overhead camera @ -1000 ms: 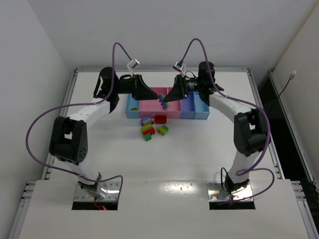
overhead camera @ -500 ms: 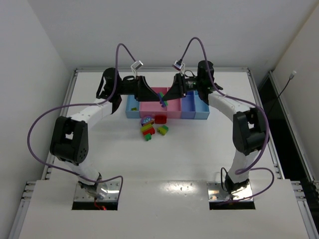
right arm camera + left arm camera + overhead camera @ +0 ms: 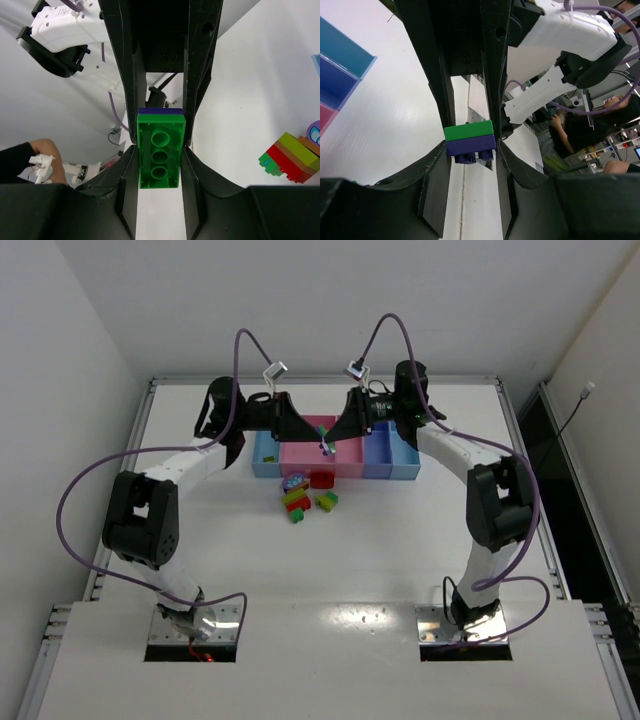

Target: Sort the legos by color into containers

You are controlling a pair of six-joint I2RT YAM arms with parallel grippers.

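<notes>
Since a second ago the left gripper [image 3: 470, 152] has slid slightly rightward. Its fingers are clamped on the purple brick [image 3: 470, 148] of a two-brick stack held above the pink bin [image 3: 300, 454], in the row of containers [image 3: 405, 466] by the tabletop's far edge. The green brick [image 3: 160, 155] joined to it is pinched by the right gripper [image 3: 160, 167]. Other legos [image 3: 303, 496] lie heaped just nearer.

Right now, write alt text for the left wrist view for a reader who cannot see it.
A green brick stacked on a purple brick is held by the left tool, at the frame's bottom, and the right tool, at the top. Blue and pink containers show at the far left.
</notes>
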